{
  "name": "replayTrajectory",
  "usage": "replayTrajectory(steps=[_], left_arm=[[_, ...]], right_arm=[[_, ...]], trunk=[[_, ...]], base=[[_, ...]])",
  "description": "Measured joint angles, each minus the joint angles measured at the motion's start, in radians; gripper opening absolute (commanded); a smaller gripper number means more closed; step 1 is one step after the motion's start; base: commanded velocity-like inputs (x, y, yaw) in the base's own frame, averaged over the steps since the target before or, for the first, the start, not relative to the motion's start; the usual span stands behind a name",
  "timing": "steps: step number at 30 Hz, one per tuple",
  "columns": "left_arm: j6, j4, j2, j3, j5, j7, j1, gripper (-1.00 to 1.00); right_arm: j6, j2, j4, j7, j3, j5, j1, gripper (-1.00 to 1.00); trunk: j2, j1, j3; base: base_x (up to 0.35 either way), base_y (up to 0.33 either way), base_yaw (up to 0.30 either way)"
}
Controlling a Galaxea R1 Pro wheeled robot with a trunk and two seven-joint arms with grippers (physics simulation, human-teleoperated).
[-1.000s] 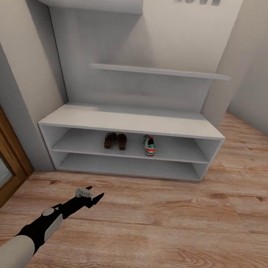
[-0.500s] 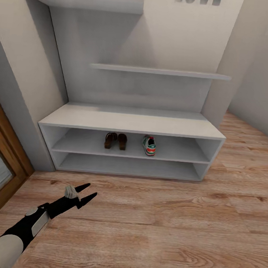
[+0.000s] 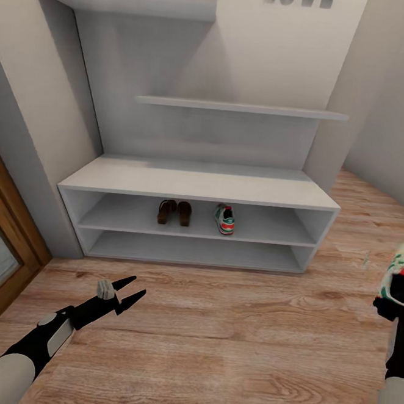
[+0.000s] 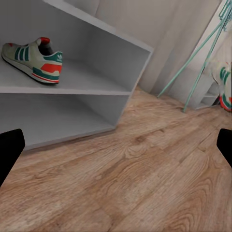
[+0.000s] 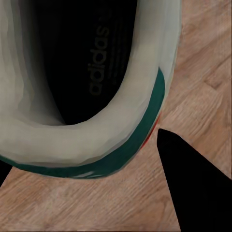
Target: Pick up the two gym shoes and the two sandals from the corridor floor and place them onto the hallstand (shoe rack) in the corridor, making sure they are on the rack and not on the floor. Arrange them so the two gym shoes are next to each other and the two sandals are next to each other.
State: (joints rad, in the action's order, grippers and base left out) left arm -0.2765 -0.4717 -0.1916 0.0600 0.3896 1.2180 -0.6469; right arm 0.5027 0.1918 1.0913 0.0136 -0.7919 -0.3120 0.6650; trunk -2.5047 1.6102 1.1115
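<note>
Ahead of my left hand, across a stretch of floor, stands the rack. That hand hovers above the planks with its two fingers spread wide and nothing between them. On the rack's upper shelf, beyond and to the right of this hand, the two sandals sit side by side, touching or nearly so. One shoe stands just right of them with a small gap between, heel toward me; in the left wrist view the same shoe rests on that shelf, green stripes and orange heel showing. The lower shelf lies under it.

My right hand is at the far right, near the rack's right end, well apart from my left. It is closed on the second shoe, lifted off the floor. In the right wrist view the shoe's dark opening and green-edged collar sit right against one black finger, with planks beneath.
</note>
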Motion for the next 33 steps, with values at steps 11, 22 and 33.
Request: replayTrajectory(steps=[11, 22, 33], left_arm=[[0.000, 0.000, 0.000, 0.000, 0.000, 0.000, 0.000, 1.00], [0.000, -0.002, 0.001, -0.002, -0.001, 0.000, 0.000, 1.00], [0.000, -0.002, 0.005, -0.003, -0.003, 0.000, 0.000, 1.00]], right_arm=[[0.076, -0.099, -0.066, 0.001, 0.473, 0.043, 0.004, -1.00], [0.326, -0.173, -0.071, 0.040, 0.708, 0.084, 0.005, -1.00], [0.333, -0.206, -0.078, 0.040, 0.725, 0.077, 0.014, -1.00]], trunk=[[0.000, 0.000, 0.000], [0.000, 0.000, 0.000], [0.000, 0.000, 0.000]], base=[[0.000, 0.000, 0.000], [0.000, 0.000, 0.000], [0.000, 0.000, 0.000]])
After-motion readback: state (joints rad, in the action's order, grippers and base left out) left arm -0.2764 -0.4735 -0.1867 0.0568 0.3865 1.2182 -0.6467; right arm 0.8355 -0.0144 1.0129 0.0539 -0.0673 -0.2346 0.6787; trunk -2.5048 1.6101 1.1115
